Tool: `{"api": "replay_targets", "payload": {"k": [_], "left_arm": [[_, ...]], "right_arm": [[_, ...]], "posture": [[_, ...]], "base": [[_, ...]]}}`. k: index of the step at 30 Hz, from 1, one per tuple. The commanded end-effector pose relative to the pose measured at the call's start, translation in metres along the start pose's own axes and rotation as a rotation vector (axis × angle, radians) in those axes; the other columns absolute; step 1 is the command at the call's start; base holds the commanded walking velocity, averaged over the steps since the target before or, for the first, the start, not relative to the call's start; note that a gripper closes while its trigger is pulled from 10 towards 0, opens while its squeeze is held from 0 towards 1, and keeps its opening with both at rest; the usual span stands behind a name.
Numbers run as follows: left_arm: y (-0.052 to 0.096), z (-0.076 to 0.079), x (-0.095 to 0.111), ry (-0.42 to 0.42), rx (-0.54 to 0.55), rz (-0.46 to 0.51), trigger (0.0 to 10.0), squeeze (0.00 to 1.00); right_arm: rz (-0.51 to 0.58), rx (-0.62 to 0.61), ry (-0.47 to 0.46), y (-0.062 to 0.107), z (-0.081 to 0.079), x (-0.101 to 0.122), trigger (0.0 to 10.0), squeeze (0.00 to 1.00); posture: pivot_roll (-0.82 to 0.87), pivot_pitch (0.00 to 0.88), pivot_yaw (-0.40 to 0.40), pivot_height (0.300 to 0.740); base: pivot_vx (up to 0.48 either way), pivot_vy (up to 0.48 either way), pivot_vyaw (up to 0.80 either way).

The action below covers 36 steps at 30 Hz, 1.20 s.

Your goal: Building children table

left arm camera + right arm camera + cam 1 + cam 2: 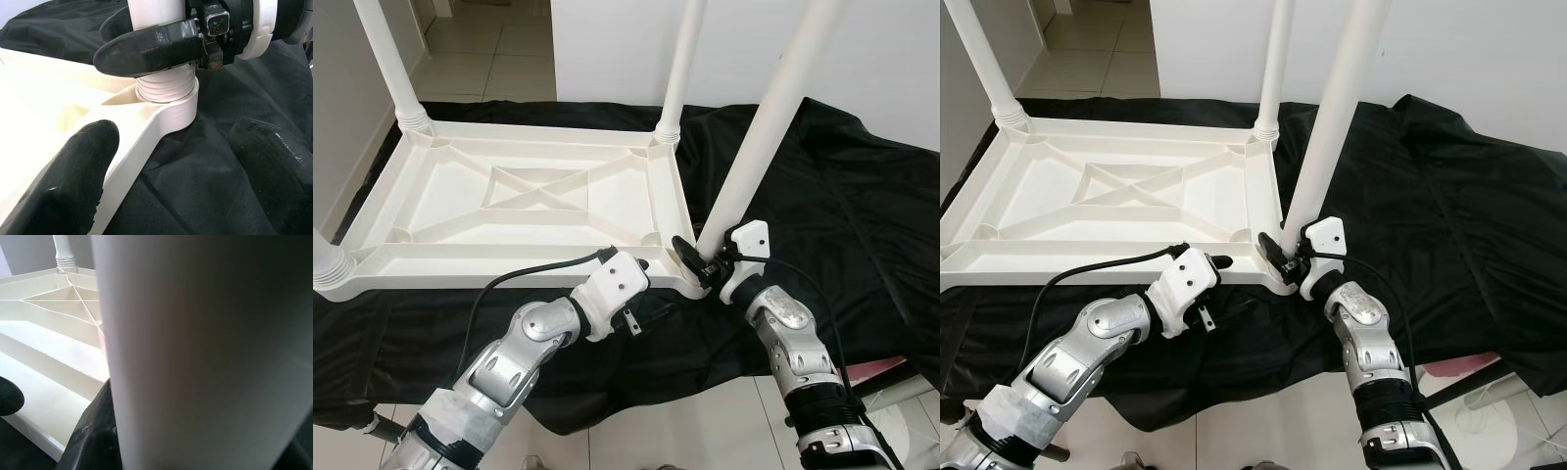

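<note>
The white table top is laid upside down on a black cloth, so the legs can be fitted from above. The near right leg is clamped just above its threaded base by the right hand, likely for screwing into the corner socket; its long axis points up, slightly tilted. The left hand, fingers apart, is held just beside the rim.

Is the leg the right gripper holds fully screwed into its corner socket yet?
No. The leg's threads show above the corner socket.
</note>
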<state>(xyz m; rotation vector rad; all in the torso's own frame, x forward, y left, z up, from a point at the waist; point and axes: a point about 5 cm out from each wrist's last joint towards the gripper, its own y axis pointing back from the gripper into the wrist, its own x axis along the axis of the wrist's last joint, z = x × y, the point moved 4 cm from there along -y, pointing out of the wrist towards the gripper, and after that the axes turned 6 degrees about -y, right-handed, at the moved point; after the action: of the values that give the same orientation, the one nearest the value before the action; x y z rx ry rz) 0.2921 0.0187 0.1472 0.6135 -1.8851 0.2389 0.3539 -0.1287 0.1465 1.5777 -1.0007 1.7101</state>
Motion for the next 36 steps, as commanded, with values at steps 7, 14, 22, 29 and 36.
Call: {"api": "replay_targets", "payload": {"k": [7, 14, 22, 29, 36], "left_arm": [[0.000, 0.006, 0.002, -0.001, -0.052, 0.003, 10.0, 0.00], [0.000, 0.007, 0.001, 0.000, -0.059, 0.001, 10.0, 0.00], [0.001, 0.008, 0.002, 0.003, -0.061, 0.002, 10.0, 0.00], [0.001, 0.009, 0.001, 0.006, -0.062, 0.002, 10.0, 0.00], [0.000, 0.009, 0.001, 0.007, -0.060, 0.002, 10.0, 0.00]], "right_arm": [[-0.029, -0.007, -0.014, 0.003, 0.004, -0.009, 10.0, 0.00], [-0.050, -0.091, -0.023, 0.004, 0.007, -0.015, 10.0, 0.00], [-0.050, -0.208, -0.040, 0.007, 0.012, -0.019, 10.0, 0.00], [-0.029, -0.405, -0.050, 0.013, 0.019, -0.017, 10.0, 0.00], [-0.007, -0.538, -0.092, 0.015, 0.008, -0.019, 10.0, 0.00]], "posture": [[0.00, 0.079, -0.062, 0.740], [0.00, 0.085, -0.060, 0.740], [0.00, 0.086, -0.062, 0.740], [0.00, 0.088, -0.064, 0.740], [0.00, 0.088, -0.068, 0.740]], "base": [[0.000, 0.000, 0.00], [0.000, 0.000, 0.00], [0.000, 0.000, 0.00], [0.000, 0.000, 0.00], [0.000, 0.000, 0.00]]}}
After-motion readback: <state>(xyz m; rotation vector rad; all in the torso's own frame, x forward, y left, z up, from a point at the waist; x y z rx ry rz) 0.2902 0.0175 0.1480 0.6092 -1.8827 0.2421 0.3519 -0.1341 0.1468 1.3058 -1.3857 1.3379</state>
